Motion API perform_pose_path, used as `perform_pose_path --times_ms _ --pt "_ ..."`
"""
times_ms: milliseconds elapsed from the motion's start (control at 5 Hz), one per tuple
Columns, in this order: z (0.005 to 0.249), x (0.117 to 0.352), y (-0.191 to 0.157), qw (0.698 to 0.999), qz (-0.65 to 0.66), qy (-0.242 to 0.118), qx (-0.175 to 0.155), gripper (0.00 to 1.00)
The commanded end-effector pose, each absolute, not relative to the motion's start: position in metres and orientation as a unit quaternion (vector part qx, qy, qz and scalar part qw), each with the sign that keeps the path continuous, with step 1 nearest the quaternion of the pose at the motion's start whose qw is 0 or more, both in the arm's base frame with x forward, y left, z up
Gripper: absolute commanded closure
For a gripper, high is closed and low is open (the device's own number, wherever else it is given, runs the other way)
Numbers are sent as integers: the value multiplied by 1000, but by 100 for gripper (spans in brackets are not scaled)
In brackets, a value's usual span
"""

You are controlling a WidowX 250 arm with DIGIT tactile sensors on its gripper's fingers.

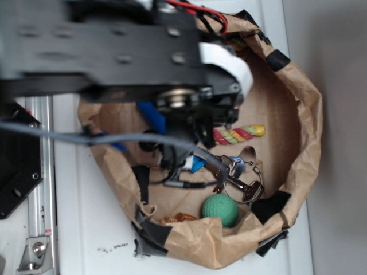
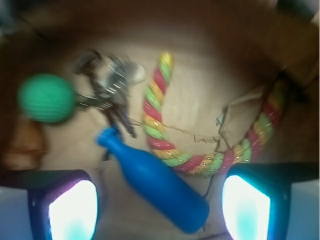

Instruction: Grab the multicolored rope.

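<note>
Above the multicolored rope (image 2: pixel 165 150) and blue bottle toy (image 2: pixel 157 182), the claw (image 2: pixel 160 210) hangs spread wide, empty.

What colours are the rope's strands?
The multicolored rope twists pink-red, yellow and light green; clearest in the wrist view.

- The rope (image 2: pixel 156 131) is showing as twisted cord, its strands ridged and faintly shiny;
- the bottle toy (image 2: pixel 159 186) is looking like smooth, glossy plastic;
- the ball (image 2: pixel 47 98) is appearing matt with a fine bumpy texture;
- the keys (image 2: pixel 111 80) are gleaming like metal;
- the bag (image 1: pixel 298 137) is showing as crinkled matt brown paper, patched with black tape (image 1: pixel 277 59).
</note>
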State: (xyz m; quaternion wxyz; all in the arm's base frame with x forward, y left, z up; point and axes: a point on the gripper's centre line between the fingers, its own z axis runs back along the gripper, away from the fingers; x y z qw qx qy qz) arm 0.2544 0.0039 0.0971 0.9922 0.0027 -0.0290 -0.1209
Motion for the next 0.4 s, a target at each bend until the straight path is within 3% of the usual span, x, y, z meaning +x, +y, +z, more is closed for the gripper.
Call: perform_pose_path --times_ms 0,200 --pt "49 262 -4 995 -94 5 29 0" --pt "28 272 -10 997 -60 20 47 0"
